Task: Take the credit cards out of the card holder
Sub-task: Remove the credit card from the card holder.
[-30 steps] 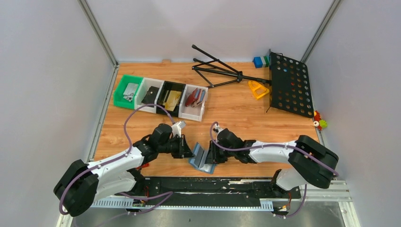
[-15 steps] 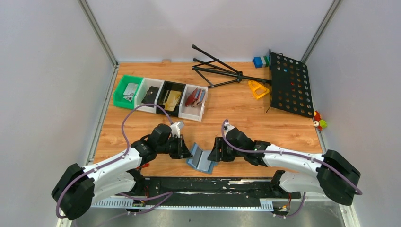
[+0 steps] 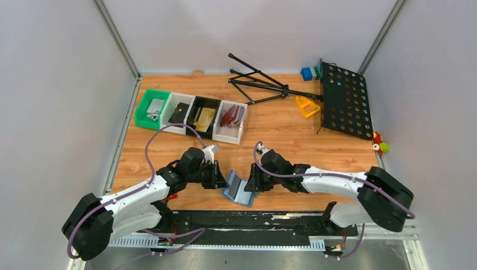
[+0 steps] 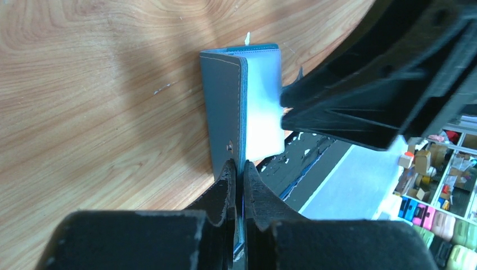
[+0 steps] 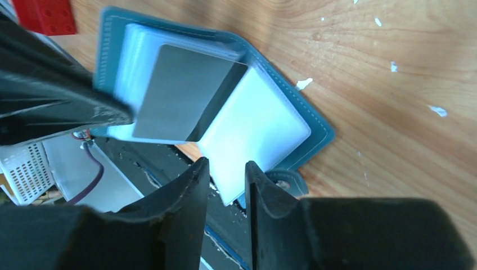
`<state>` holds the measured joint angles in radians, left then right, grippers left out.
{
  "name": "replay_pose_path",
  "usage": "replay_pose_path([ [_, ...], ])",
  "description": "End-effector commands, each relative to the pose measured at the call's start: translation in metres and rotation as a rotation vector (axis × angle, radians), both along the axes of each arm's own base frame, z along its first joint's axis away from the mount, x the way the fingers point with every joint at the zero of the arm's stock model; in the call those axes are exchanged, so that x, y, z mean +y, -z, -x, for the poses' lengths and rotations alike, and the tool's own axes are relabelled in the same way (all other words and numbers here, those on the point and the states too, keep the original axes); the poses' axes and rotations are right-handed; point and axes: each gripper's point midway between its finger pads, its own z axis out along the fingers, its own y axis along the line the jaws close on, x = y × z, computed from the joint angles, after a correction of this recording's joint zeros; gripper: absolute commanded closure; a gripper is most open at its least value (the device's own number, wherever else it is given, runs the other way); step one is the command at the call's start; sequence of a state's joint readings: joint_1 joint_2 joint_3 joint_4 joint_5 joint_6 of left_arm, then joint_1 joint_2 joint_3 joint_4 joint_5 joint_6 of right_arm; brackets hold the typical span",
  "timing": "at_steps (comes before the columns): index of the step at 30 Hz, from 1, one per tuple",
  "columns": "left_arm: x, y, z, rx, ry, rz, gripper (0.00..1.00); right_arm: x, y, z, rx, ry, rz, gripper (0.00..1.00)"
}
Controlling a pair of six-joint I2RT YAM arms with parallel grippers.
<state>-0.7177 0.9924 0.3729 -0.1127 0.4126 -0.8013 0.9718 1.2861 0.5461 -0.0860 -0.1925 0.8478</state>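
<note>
Tabletop (image 3: 281,129), left end effector (image 4: 238,171) pinching card holder (image 4: 222,107), grey card (image 5: 183,93) seemingly inside

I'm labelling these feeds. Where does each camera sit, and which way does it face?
Top external: fixed above and behind, looking down on the table; left arm and right arm show whole.
Left wrist: on the left arm, looking along the left tool, shut on the card holder; its fingers show.
Right wrist: on the right arm, looking down past the right tool, jaws apart, onto a grey card; its fingers show.
Shared: both wrist views show the card holder and the other tool.
</note>
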Motion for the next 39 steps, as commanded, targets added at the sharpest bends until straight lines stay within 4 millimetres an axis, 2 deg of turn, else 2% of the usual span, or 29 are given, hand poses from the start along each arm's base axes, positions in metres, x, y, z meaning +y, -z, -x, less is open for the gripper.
replay_pose_path([
  [1, -0.006, -0.008, -0.003, -0.027, 0.011, 0.037, 0.87, 0.024, -0.001, -0.006, 0.018, -0.027, -0.063, 0.73],
  [4, -0.006, -0.008, -0.003, -0.033, 0.013, 0.046, 0.71, 0.029, 0.007, -0.007, 0.033, -0.035, -0.054, 0.76],
  [7, -0.008, -0.006, -0.002, -0.031, 0.017, 0.062, 0.58, 0.032, 0.012, -0.009, 0.041, -0.042, -0.046, 0.78],
  [9, -0.009, -0.003, 0.000, -0.019, 0.024, 0.061, 0.53, 0.035, 0.015, -0.009, 0.047, -0.048, -0.042, 0.79],
  [13, -0.012, 0.000, -0.001, -0.023, 0.047, 0.068, 0.49, 0.037, 0.017, -0.009, 0.056, -0.057, -0.041, 0.80],
  [19, -0.014, 0.004, -0.001, -0.014, 0.059, 0.061, 0.49, 0.039, 0.018, -0.010, 0.056, -0.059, -0.039, 0.80],
  [23, -0.014, 0.009, 0.000, -0.001, 0.062, 0.052, 0.54, 0.038, 0.019, -0.010, 0.054, -0.060, -0.033, 0.80],
  [32, -0.012, 0.016, 0.000, 0.010, 0.053, 0.034, 0.77, 0.037, 0.017, -0.010, 0.050, -0.058, -0.032, 0.81],
  [39, -0.011, 0.025, 0.002, 0.030, 0.061, 0.013, 0.74, 0.026, 0.017, -0.008, 0.038, -0.046, -0.023, 0.81],
])
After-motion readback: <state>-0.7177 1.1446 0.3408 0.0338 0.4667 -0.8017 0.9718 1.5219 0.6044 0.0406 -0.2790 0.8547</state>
